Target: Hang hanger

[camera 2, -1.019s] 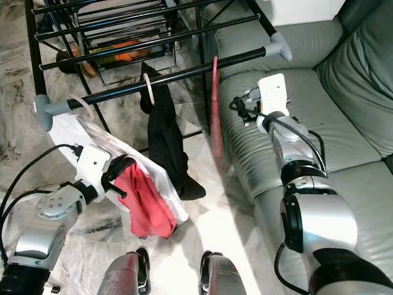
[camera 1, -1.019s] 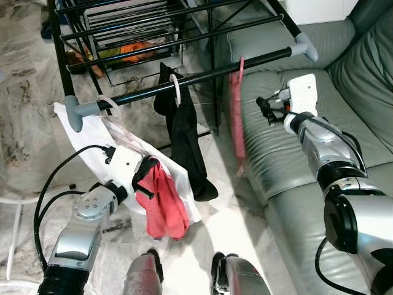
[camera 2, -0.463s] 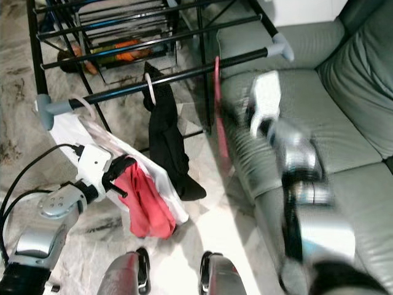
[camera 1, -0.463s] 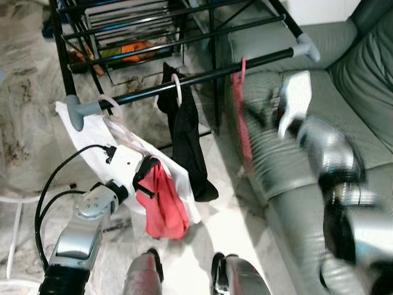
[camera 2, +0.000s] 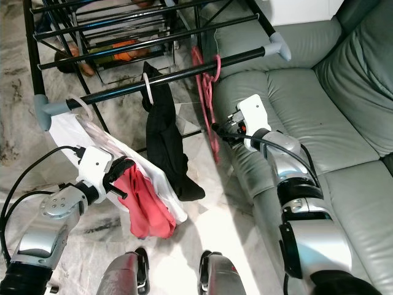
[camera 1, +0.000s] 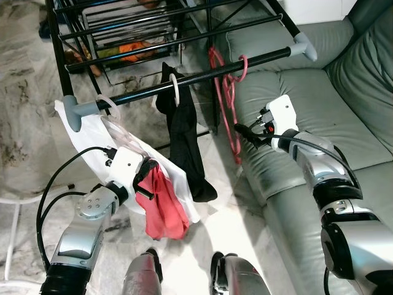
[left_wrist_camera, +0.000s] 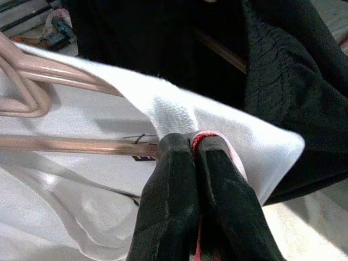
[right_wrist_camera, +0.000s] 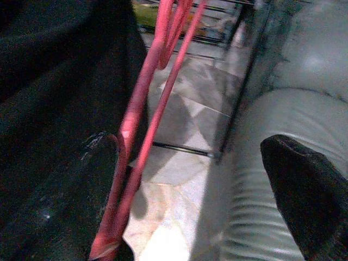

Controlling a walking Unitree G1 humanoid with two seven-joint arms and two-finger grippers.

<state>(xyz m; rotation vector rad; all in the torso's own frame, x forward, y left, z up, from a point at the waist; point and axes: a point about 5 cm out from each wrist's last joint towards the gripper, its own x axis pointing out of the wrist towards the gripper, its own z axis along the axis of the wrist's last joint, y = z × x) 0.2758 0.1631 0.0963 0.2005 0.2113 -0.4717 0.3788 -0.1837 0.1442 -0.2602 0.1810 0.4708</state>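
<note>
Now right tool (camera 1: 241, 131) agape beside hanger (camera 1: 228, 104)

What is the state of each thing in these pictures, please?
Red hanger: empty, hooked on the rack's front bar.
Black garment: hanging from a white hook.
Red cloth: pinched, hanging down.
Left gripper: shut on the red cloth.
Right gripper: open beside the red hanger.

Bright, sharp head views, wrists perhaps dimmer
</note>
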